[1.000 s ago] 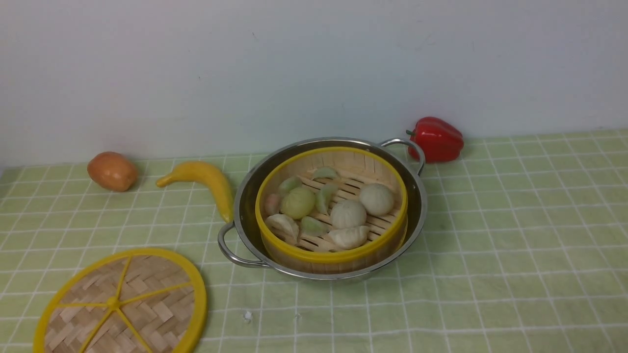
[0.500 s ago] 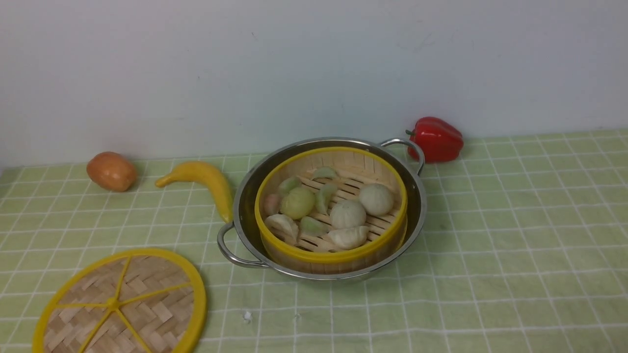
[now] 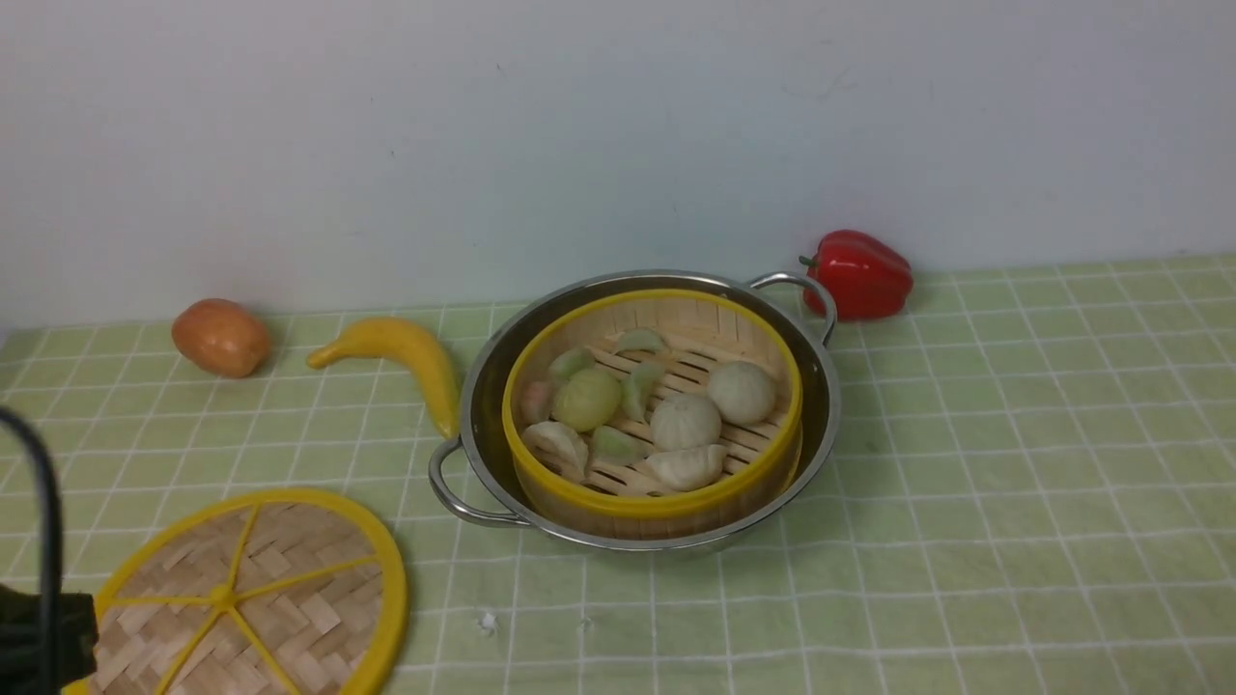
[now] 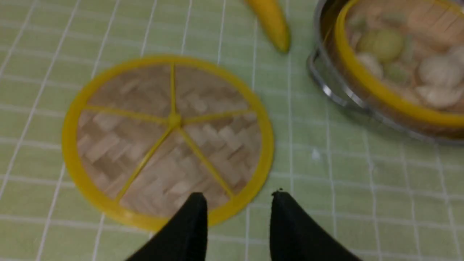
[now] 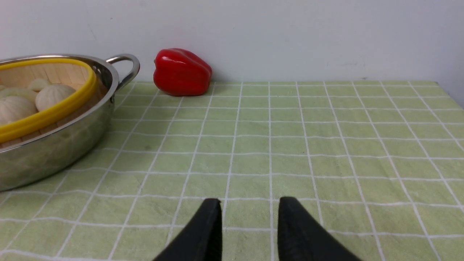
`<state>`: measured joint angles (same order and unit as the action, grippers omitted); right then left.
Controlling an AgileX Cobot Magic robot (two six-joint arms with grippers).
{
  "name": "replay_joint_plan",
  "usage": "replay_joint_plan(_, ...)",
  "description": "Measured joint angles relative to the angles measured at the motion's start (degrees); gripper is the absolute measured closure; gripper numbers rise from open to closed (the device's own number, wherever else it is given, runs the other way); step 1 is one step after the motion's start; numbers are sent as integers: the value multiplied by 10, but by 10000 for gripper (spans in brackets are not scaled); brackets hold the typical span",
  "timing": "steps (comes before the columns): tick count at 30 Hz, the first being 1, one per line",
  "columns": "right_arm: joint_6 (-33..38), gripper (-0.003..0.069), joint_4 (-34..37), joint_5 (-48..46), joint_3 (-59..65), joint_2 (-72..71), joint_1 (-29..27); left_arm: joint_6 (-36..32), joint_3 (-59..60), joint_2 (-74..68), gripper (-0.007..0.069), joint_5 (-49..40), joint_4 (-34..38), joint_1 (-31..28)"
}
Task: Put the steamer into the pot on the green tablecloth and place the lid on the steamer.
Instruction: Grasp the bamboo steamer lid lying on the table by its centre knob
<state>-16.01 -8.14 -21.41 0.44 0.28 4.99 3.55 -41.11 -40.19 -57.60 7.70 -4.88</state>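
The steamer, a bamboo basket with yellow rims and pale dumplings and buns, sits inside the shiny steel pot on the green tablecloth. The lid, a flat woven disc with a yellow rim and spokes, lies on the cloth at the front left. In the left wrist view my left gripper is open and empty above the lid's near rim. In the right wrist view my right gripper is open and empty over bare cloth, right of the pot. The steamer shows there too.
A yellow banana lies just left of the pot and an orange-brown fruit further left. A red bell pepper stands behind the pot by the wall. Part of the left arm with its black cable shows at the front-left edge.
The left arm with its black cable has come into the front view at the lower left edge, beside the lid. The pot, the steamer and the lid have not moved.
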Motion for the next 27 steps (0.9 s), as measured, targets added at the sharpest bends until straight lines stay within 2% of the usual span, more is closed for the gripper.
replay_joint_plan(6,0,416,1,0,0,0,0,-26,-111,-215,381,-37,-43,0)
replay_joint_plan(12,0,416,1,0,1,0,0,-54,-187,-390,381,-49,-44,0)
replay_joint_plan(21,0,416,1,0,1,0,0,-56,-253,-560,381,-67,-44,0)
replay_joint_plan(27,0,416,1,0,1,0,0,-49,-268,-615,381,-65,-65,0)
